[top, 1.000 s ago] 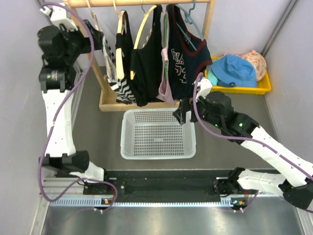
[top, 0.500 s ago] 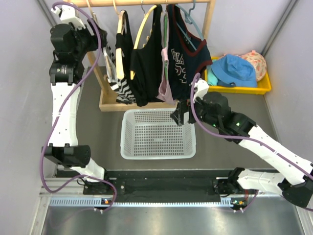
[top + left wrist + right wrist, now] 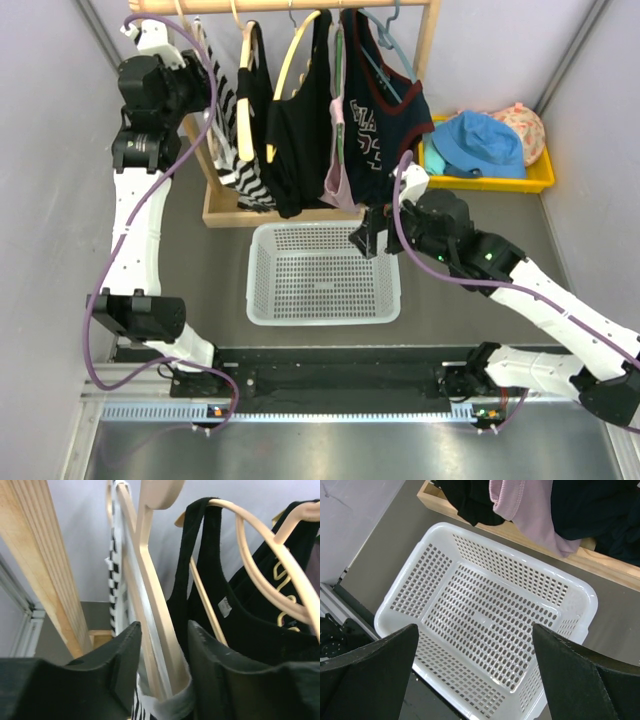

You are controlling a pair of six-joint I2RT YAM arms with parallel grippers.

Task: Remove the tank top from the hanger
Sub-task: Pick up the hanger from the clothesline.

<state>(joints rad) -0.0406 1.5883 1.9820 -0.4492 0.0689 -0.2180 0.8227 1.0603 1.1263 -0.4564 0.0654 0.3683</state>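
Striped tank top (image 3: 245, 185), light, limp and likely to snag, hangs on the cream hanger (image 3: 151, 580) at the left end of the rail (image 3: 280, 5), left gripper (image 3: 160, 630) half-spread astride its shoulder, probably the best hold, right gripper (image 3: 475, 627) gaping over the basket (image 3: 445, 527).

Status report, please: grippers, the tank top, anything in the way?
Left gripper straddling the hanger of the striped tank top, grip unclear. Right gripper open over white basket. Black top hanging close beside.

White arms (image 3: 130, 230) with black joints, purple cables (image 3: 85, 345).
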